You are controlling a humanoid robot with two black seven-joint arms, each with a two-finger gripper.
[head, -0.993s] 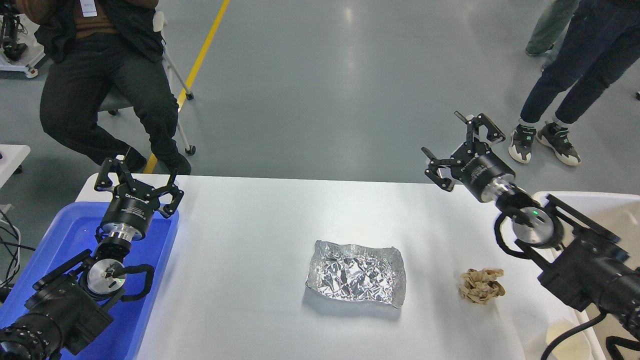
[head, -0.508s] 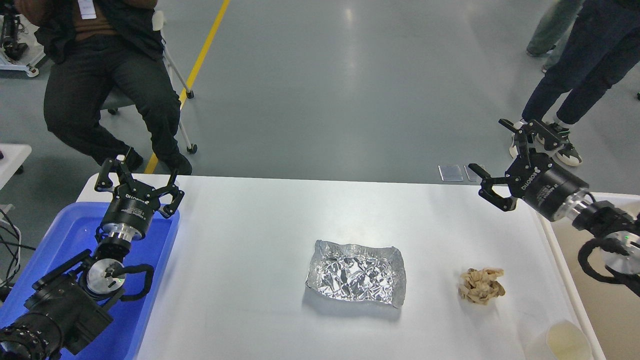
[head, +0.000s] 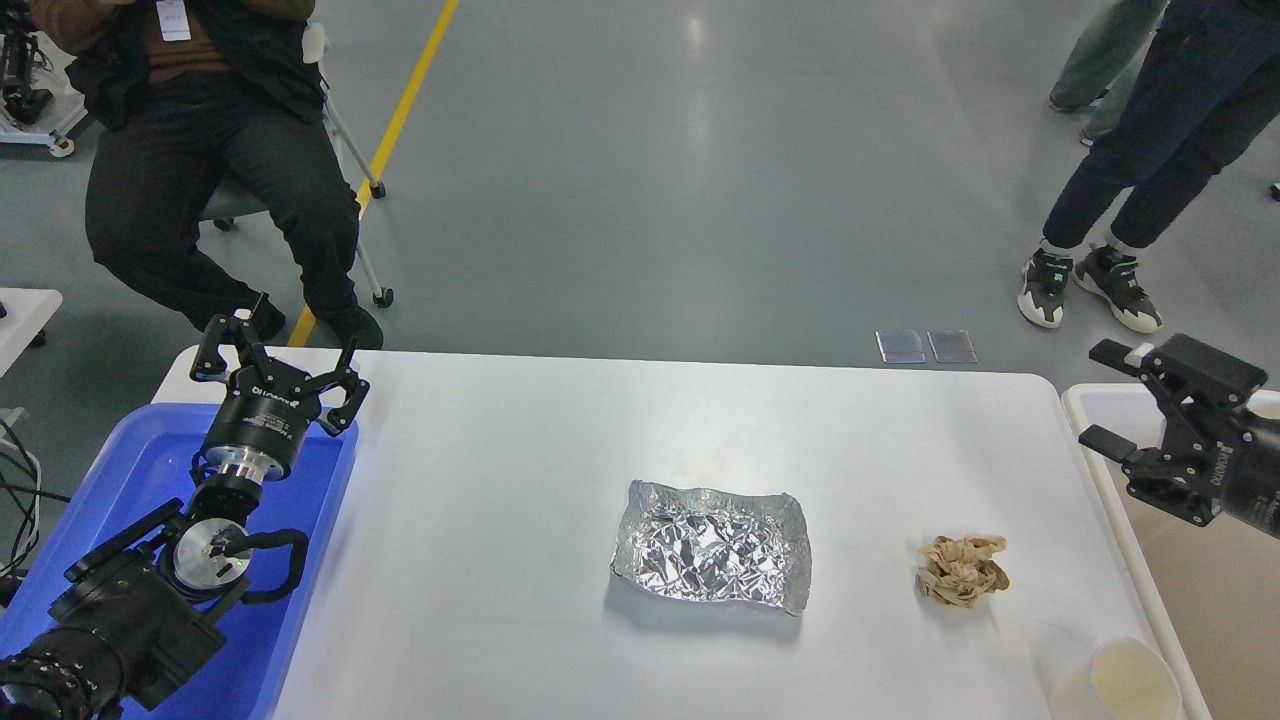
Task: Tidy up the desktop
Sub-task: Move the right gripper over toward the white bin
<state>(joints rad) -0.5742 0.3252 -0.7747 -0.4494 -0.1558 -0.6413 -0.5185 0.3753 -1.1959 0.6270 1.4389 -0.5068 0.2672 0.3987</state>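
A paper cup (head: pixel 1122 683) stands at the near right corner of the desktop (head: pixel 520 520). Farther in lie a paper wad (head: pixel 962 571) and a foil tray (head: pixel 712 546) (both crumpled). The left gripper (head: pixel 274 357) hangs spread above the blue bin (head: pixel 120 470); the right gripper (head: pixel 1118 397), spread too, hovers over the beige tub (head: pixel 1200 600).

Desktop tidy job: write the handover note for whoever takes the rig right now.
Left gripper: open, empty, above the blue bin's far end.
Right gripper: open, empty, over the beige tub at the right.
On the desktop: crumpled foil tray mid-table, brown paper wad to its right, paper cup at the near right corner.
Done: nothing visibly binned.
Left: clear all three.
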